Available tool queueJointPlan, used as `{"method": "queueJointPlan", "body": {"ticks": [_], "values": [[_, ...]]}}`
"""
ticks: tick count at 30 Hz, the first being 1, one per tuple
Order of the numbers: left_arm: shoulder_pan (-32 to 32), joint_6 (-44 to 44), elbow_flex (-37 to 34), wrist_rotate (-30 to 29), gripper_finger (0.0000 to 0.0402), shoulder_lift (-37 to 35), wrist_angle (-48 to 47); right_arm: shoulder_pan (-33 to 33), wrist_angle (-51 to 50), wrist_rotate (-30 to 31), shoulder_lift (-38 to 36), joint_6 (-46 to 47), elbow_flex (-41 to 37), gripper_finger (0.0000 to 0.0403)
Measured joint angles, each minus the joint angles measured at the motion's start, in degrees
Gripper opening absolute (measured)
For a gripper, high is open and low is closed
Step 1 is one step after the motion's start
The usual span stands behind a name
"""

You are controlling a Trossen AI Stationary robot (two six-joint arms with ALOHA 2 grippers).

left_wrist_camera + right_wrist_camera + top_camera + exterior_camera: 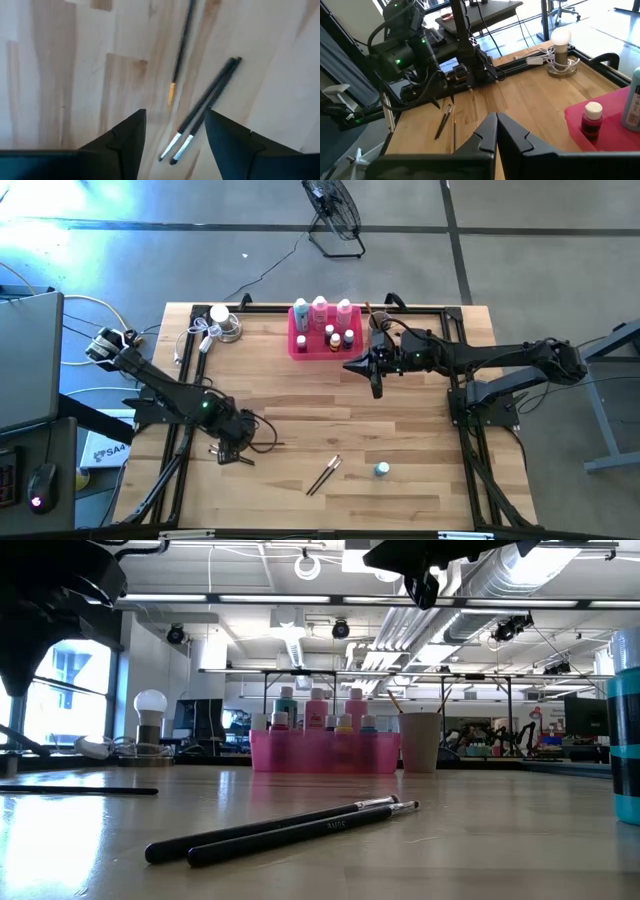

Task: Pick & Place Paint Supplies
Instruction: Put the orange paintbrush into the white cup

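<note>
Left wrist view: left gripper (172, 137) has its 2 fingers spread, nothing between them, hovering over bare wood w/ 3 brushes just ahead: a pair of dark paintbrushes (202, 110) lying side by side, touching, and a single thin brush (181, 47) w/ an orange tip beside them, angled apart. In the high view the left gripper (232, 442) sits near the table's front-left; a 2nd brush pair (324, 474) lies well apart toward the front-centre, w/ a tiny blue-capped bottle (381, 470) near it.

Right gripper (496, 131) has fingers pressed together, empty, parked just beside the pink tray (300, 345) at the back of the table. The tray already holds 3 taller white-capped bottles (319, 310) and a few tiny bottles (338, 338); a beige cup (420, 742) stands just beside it, per the low view.

Judgement: step in hand looks like picking brushes w/ the left arm. To do it well:
- Centre the fingers across the brush shaft, not along it, so the pads close square on it.
- Decide on 1 brush or the touching pair; a half-caught pair may roll or scissor out.
- Go down til the fingertips nearly touch the wood, since thin handles lie flat and are easy to miss.
- Grab near mid-handle for balance during carry.
- Lift straight before swinging toward the back of the table.
</note>
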Motion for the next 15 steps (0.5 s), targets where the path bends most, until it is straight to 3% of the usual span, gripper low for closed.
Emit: {"method": "queueJointPlan", "body": {"ticks": [9, 15], "values": [[-5.6, 0.0, -0.5, -2.4, 0.0198, 0.0, -2.4, 0.0, 0.0, 0.0, 0.0, 0.0, 0.0, 0.0002], [-7.0, -1.1, -8.0, 0.3, 0.0198, -0.1, 2.5, 0.0, 0.2, 0.8, 0.0, 0.3, 0.0, 0.0002]]}}
